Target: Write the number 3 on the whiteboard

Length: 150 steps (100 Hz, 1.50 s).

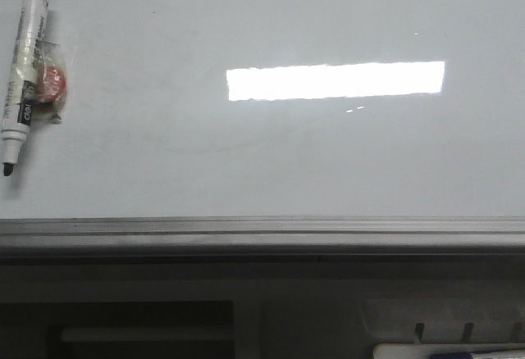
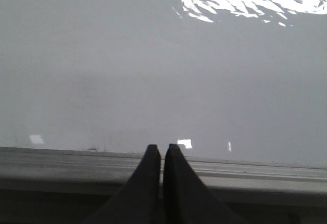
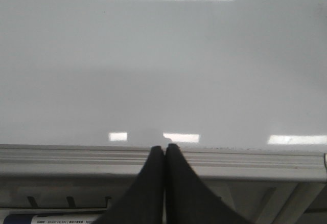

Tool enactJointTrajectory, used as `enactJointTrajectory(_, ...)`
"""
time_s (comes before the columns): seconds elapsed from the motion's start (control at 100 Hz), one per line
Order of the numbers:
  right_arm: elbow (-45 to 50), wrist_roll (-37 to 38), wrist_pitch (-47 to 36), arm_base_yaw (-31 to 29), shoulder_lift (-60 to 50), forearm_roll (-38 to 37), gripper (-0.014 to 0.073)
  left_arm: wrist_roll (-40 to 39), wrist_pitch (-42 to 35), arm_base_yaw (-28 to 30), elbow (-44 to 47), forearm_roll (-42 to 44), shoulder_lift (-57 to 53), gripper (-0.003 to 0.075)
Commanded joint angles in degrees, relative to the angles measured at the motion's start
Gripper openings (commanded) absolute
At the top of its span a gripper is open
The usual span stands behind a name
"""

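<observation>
The large glossy pale grey-white whiteboard (image 1: 328, 162) with its grey metal frame edge (image 1: 262, 228) is seen lying flat across the front view; no number 3 is drawn on it, only faint erased smudges. A white-barrelled marker pen with a black cap (image 1: 23, 68) is seen lying on the board at its far left, just beside a small clear wrapper with a red item inside (image 1: 51, 80). The left gripper (image 2: 162, 150) and the right gripper (image 3: 164, 148) are each held over the frame edge with jaws closed on nothing. The step in hand is judged to be fetching the pen. The left jaws should be opened first, aligned across the barrel away from the wrapper, and closed at mid-barrel so that the tip can be held steady for writing.
</observation>
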Motion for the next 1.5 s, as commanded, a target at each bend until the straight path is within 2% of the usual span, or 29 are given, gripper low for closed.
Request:
enactJointTrajectory(0.0, 1.82, -0.15, -0.34, -0.39, -0.88, -0.61, -0.0062, 0.0, -2.6, 0.08, 0.69, -0.5, -1.42, -0.0021)
enactJointTrajectory(0.55, 1.82, -0.15, -0.9, -0.39, -0.88, -0.61, -0.0062, 0.0, -2.74, 0.08, 0.69, -0.2, -1.42, -0.0021)
enactJointTrajectory(0.68, 1.82, -0.15, -3.55, -0.39, -0.88, -4.3, -0.0062, 0.0, -5.1, 0.08, 0.69, -0.52, -1.42, -0.002)
enactJointTrajectory(0.81, 1.82, -0.15, -5.62, -0.39, -0.88, -4.66, -0.0062, 0.0, -8.49, 0.08, 0.69, -1.21, -1.42, -0.002)
enactJointTrajectory(1.0, 1.82, -0.15, -5.82, -0.39, -0.88, -11.29, -0.0062, 0.0, -8.62, 0.08, 0.69, -1.21, -1.42, -0.0021)
enactJointTrajectory(1.12, 1.82, -0.15, -9.81, -0.39, -0.88, -27.4, -0.0062, 0.0, -8.62, 0.08, 0.69, -1.21, -1.42, -0.002)
enactJointTrajectory(1.15, 1.82, -0.15, -11.17, -0.39, -0.88, -29.24, -0.0062, 0.0, -8.62, 0.08, 0.69, -1.21, -1.42, -0.002)
enactJointTrajectory(1.49, 1.62, -0.15, -21.25, -0.39, -0.88, -29.43, -0.0062, 0.0, -8.79, 0.08, 0.69, 0.23, -1.42, -0.0021)
